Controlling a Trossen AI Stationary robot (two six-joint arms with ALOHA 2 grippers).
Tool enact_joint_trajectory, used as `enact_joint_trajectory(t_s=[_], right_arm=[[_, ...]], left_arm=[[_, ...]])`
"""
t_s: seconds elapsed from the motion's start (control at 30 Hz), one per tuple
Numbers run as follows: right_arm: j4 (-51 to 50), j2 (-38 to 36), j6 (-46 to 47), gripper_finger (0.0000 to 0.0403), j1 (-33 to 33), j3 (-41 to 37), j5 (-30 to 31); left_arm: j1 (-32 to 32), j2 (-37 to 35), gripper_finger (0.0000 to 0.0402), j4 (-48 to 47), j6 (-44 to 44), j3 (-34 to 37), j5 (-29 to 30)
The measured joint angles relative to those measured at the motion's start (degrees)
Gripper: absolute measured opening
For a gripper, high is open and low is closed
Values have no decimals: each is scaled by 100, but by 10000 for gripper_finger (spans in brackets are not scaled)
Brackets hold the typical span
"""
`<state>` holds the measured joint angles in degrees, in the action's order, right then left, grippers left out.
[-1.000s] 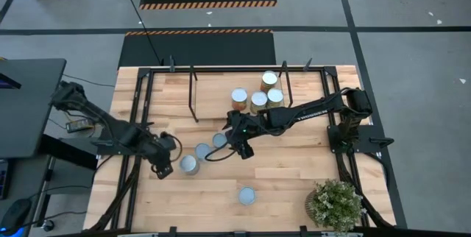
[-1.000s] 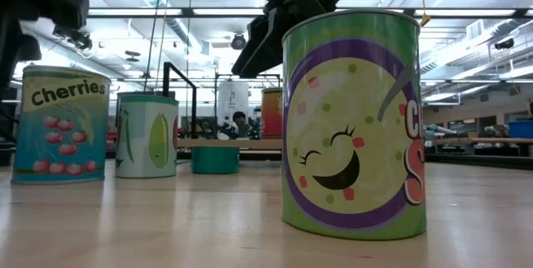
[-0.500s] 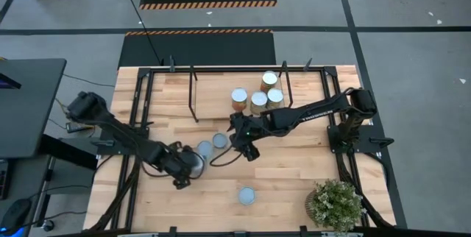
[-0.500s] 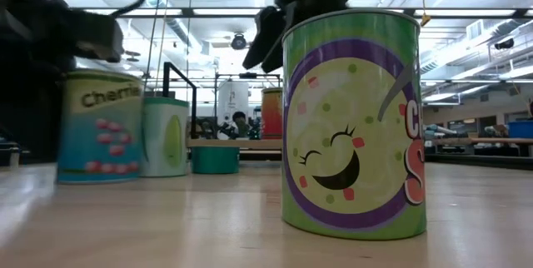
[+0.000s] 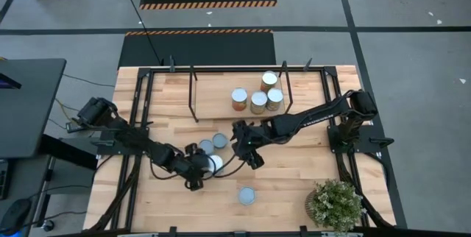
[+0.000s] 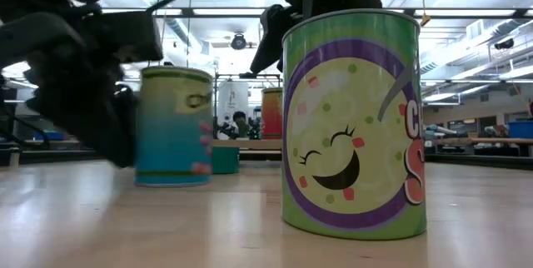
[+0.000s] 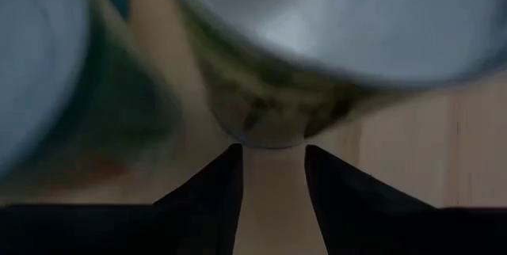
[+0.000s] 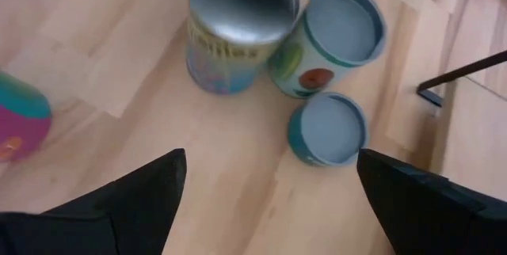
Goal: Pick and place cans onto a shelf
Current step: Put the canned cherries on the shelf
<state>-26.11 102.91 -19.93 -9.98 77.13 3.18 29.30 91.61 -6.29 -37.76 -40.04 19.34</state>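
A cherries can (image 5: 214, 165) (image 6: 172, 126) stands upright on the table, with my left gripper (image 5: 200, 169) (image 7: 272, 154) low at its left side. The fingers are a little apart and nothing is between them. Just beyond it stand two blue-topped cans (image 5: 206, 146) (image 5: 219, 141). My right gripper (image 5: 254, 160) (image 8: 269, 207) hovers wide open above the table to their right and sees all three cans (image 8: 238, 17). Several cans (image 5: 257, 102) stand on the shelf (image 5: 213, 97). A green can (image 5: 246, 195) (image 6: 350, 126) stands alone near the front. My left gripper meets the cherries can's side low down (image 7: 273, 132) with its fingertips (image 7: 230, 156); the can is not between them. The fingers come from the table's left, slanting down. The can stands upright on its base on the table.
The shelf's black upright posts (image 5: 193, 93) and rods frame the far half of the table. A potted plant (image 5: 335, 204) stands at the near right corner. Bare wood lies between the green can and the table's left side.
My left gripper has dropped and swept toward the table's right edge, rolling its wrist. It has slid the cherries can along the table to the right, close to the two blue-topped cans, and the can's label has turned about. My right gripper has drifted a little toward the near edge.
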Motion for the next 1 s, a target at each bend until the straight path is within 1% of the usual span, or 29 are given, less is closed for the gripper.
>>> enact_joint_trajectory(t_s=[0.2,0.27,0.37,0.43,0.57,0.8,0.87,1.0], right_arm=[[123,4,493,380,-218,-59,72],[-32,4,659,380,-315,-59,272],[-414,-21,819,380,-473,-59,762],[-496,-39,823,380,-568,-59,913],[-606,-39,593,380,-660,-59,899],[-736,-2,200,380,-592,-59,1016],[-850,11,221,380,-535,-64,1096],[-968,10,233,380,-429,-64,1294]], left_arm=[[-5,0,142,780,280,1,822],[-26,14,142,1142,504,3,865],[-50,50,142,1750,875,6,932],[-97,119,142,2075,1110,-8,1054],[-270,152,142,2252,1332,5,1330],[-512,155,142,2321,1294,5,1670],[-544,155,142,2394,1292,5,1667],[-548,146,142,2394,1468,5,891]])
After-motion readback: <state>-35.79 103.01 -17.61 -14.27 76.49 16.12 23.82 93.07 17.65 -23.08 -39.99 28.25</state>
